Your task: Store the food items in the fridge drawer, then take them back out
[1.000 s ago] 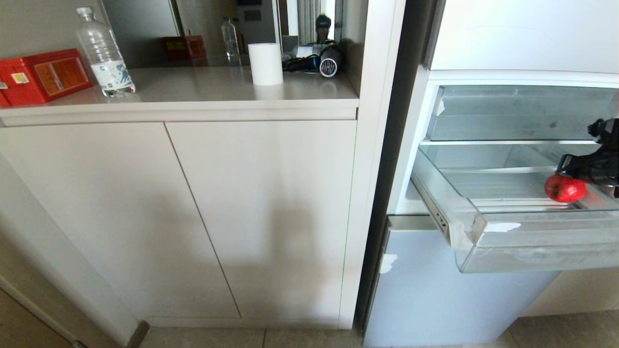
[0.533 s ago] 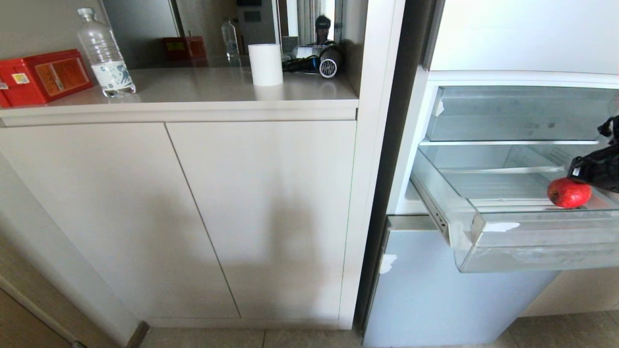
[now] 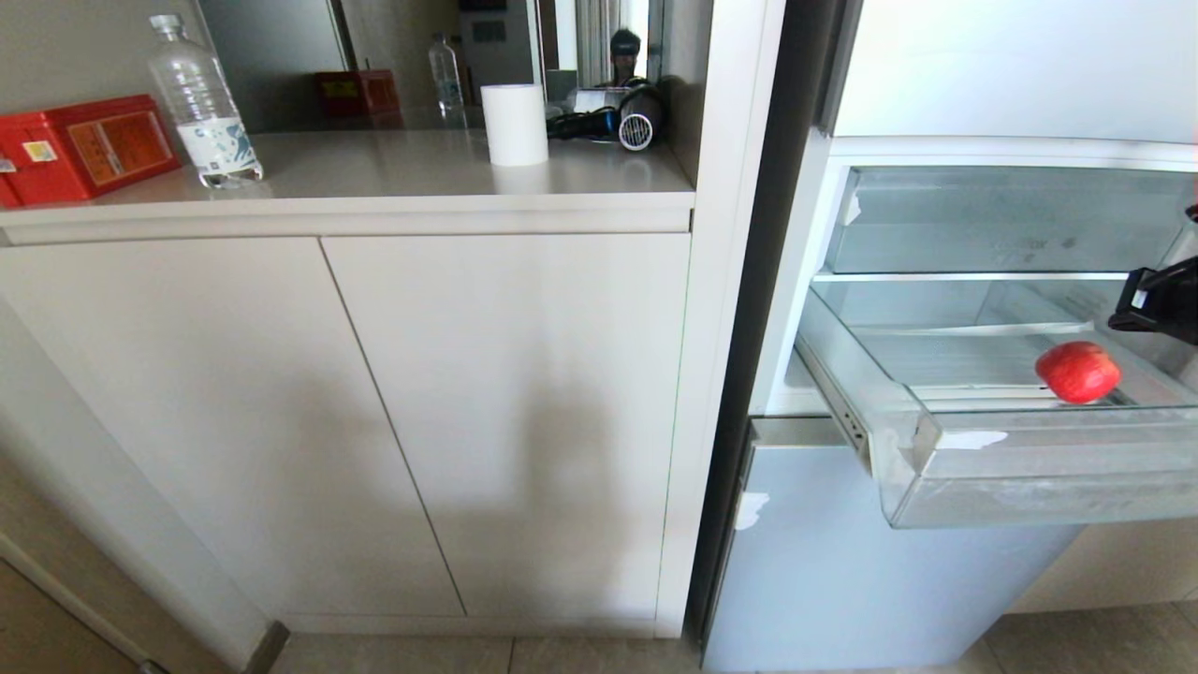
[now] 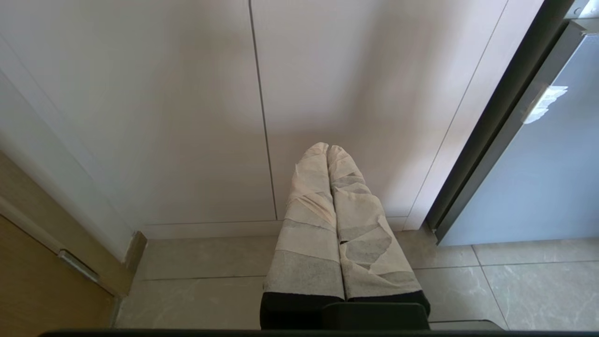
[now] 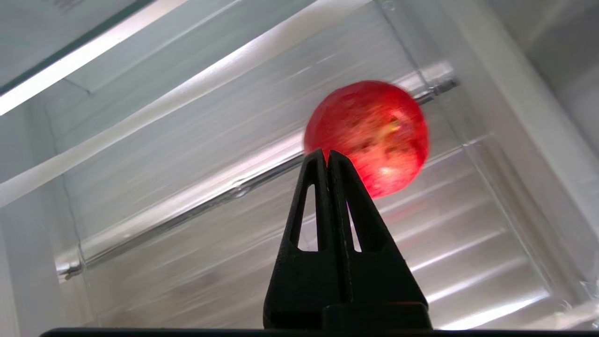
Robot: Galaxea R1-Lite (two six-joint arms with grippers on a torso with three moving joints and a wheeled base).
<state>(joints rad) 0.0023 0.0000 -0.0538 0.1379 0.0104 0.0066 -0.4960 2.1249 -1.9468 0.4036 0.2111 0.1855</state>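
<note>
The left tool (image 4: 327,152) hangs low in front of the pale cabinet doors (image 3: 374,412), its two tape-wrapped fingers (image 4: 311,206) pressed together with nothing between them, pointing nearly level toward the cabinet doors. Well above it, on the desk (image 3: 421,173) over the cabinet, stand a red box (image 3: 89,145), a clear water bottle (image 3: 201,103), a white paper roll (image 3: 514,124) and a dark hair dryer (image 3: 618,120).

Further right the fridge stands open. The fridge drawer (image 3: 1029,468) is pulled out, its frosted front carrying white tape scraps at the corner. It holds a single thing: the red fruit (image 3: 1077,372), lying on the ribbed clear floor of the drawer near its front wall. Above the drawer sits a shorter clear-fronted bin (image 3: 983,225); whether anything is in it cannot be told.

The right tool (image 5: 328,153) is at the right edge of the head view, above the drawer and up and to the right of the fruit, apart from it. Its black fingers (image 5: 309,201) are closed tip to tip and grip nothing; in the right wrist view the fruit (image 5: 367,135) shows just beyond the tips, a little to one side.
</note>
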